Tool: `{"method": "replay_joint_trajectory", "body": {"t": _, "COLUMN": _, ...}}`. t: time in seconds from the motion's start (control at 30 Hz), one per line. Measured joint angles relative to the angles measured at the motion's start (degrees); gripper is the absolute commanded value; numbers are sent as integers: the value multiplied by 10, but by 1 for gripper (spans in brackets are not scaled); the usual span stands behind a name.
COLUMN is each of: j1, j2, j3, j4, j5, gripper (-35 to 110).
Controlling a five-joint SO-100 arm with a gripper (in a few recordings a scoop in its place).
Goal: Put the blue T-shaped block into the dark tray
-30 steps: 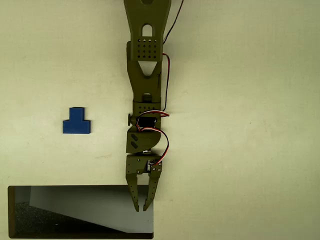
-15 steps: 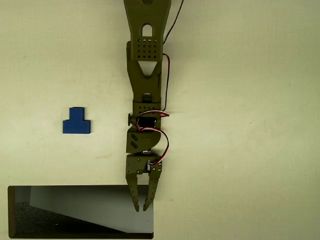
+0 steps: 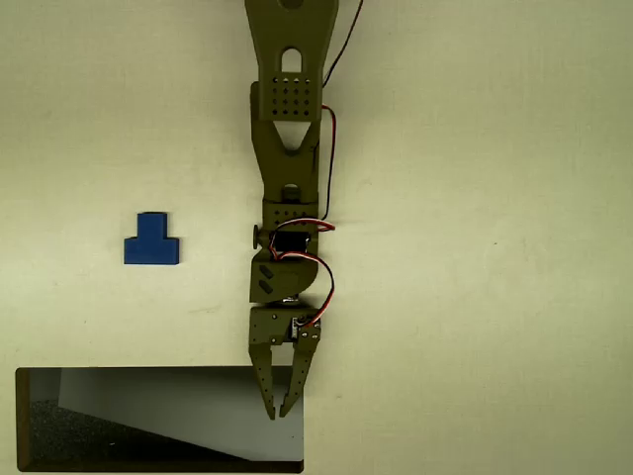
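The blue T-shaped block lies flat on the pale table at the left of the overhead view, stem pointing up. The dark tray is a rectangular recess at the bottom left, with a speckled black floor and a pale grey slanted patch. My olive-green gripper points downward over the tray's right end, its two fingers nearly together with a thin gap and nothing between them. The block is well to the upper left of the gripper.
The olive arm runs down the middle of the view from the top edge, with red and black wires along its right side. Pale table surface spreads on both sides.
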Motion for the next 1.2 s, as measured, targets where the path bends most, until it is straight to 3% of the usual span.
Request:
{"method": "replay_joint_trajectory", "body": {"t": 0.1, "j1": -10, "j2": -7, "j3": -143, "j4": 108, "j5": 71, "gripper": 0}}
{"method": "replay_joint_trajectory", "body": {"t": 0.3, "j1": -5, "j2": 153, "j3": -231, "j4": 537, "j5": 212, "gripper": 0}}
{"method": "replay_joint_trajectory", "body": {"t": 0.53, "j1": 35, "j2": 425, "j3": -222, "j4": 1165, "j5": 156, "gripper": 0}}
{"method": "replay_joint_trajectory", "body": {"t": 0.6, "j1": 49, "j2": 492, "j3": -130, "j4": 1280, "j5": 147, "gripper": 0}}
{"method": "replay_joint_trajectory", "body": {"t": 0.77, "j1": 120, "j2": 606, "j3": 133, "j4": 1339, "j5": 42, "gripper": 0}}
{"method": "replay_joint_trajectory", "body": {"t": 0.93, "j1": 251, "j2": 628, "j3": 266, "j4": 1338, "j5": -187, "gripper": 0}}
{"method": "replay_joint_trajectory", "body": {"t": 1.07, "j1": 373, "j2": 607, "j3": 279, "j4": 1291, "j5": -414, "gripper": 0}}
{"method": "replay_joint_trajectory", "body": {"t": 1.2, "j1": 440, "j2": 541, "j3": 275, "j4": 1167, "j5": -581, "gripper": 0}}
